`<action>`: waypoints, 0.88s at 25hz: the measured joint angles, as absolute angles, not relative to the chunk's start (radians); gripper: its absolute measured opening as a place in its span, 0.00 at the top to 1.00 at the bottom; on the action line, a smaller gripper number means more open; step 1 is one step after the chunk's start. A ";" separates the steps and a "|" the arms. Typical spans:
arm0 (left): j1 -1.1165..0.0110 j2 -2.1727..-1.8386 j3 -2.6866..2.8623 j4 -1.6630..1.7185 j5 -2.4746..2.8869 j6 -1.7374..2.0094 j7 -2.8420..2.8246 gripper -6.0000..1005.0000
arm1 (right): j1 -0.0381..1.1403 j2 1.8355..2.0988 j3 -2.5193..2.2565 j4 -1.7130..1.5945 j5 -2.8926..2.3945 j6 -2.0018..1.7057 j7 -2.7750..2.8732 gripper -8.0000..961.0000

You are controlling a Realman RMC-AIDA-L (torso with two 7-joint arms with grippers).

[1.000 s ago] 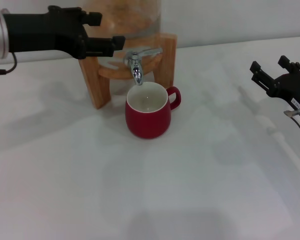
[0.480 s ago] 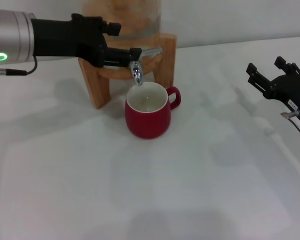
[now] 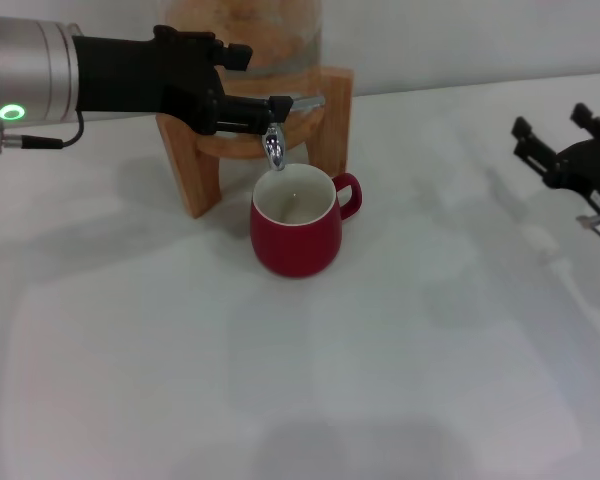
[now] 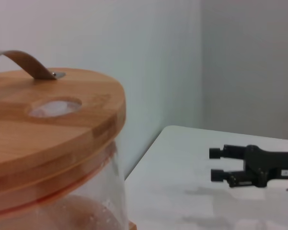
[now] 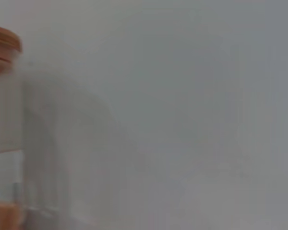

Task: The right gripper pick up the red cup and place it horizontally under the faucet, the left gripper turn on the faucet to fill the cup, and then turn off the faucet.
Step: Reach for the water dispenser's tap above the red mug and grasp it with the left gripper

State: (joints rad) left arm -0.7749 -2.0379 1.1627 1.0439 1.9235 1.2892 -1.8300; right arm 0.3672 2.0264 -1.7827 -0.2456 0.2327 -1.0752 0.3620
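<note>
The red cup point(image 3: 295, 228) stands upright on the white table, its white inside right below the spout of the chrome faucet point(image 3: 273, 148). My left gripper point(image 3: 265, 78) reaches in from the left, open, its lower finger point(image 3: 255, 106) against the near end of the faucet's flat lever point(image 3: 306, 101). My right gripper point(image 3: 550, 122) hovers open and empty at the far right edge, well away from the cup. In the left wrist view the right gripper point(image 4: 214, 164) shows in the distance with both fingers spread.
The faucet sits on a glass jar point(image 3: 250, 30) in a wooden stand point(image 3: 190, 160) at the back. The jar's wooden lid point(image 4: 53, 120) takes up the left part of the left wrist view, and its edge point(image 5: 5, 45) shows in the right wrist view. White tabletop point(image 3: 300, 380) spreads in front.
My left gripper has moved right along the stand until its lower finger meets the faucet lever. My right gripper has drawn back toward the right edge. The cup stays put.
</note>
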 joint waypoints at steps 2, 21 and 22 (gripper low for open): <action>-0.775 -2.038 1.163 1.044 1.924 1.290 -1.830 0.21 | 0.368 2.026 -1.781 -0.245 0.280 -1.066 0.320 0.12; -0.816 -2.031 1.153 0.959 1.927 1.280 -1.752 0.21 | 0.359 2.024 -1.774 -0.245 0.336 -1.061 0.276 0.12; -0.819 -2.031 1.153 0.956 1.927 1.279 -1.748 0.21 | 0.359 2.024 -1.775 -0.245 0.336 -1.061 0.276 0.12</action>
State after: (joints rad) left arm -0.8185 -2.0306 1.1532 0.9564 1.9269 1.2793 -1.7480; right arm 0.3592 2.0241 -1.7749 -0.2452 0.3359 -1.0610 0.2763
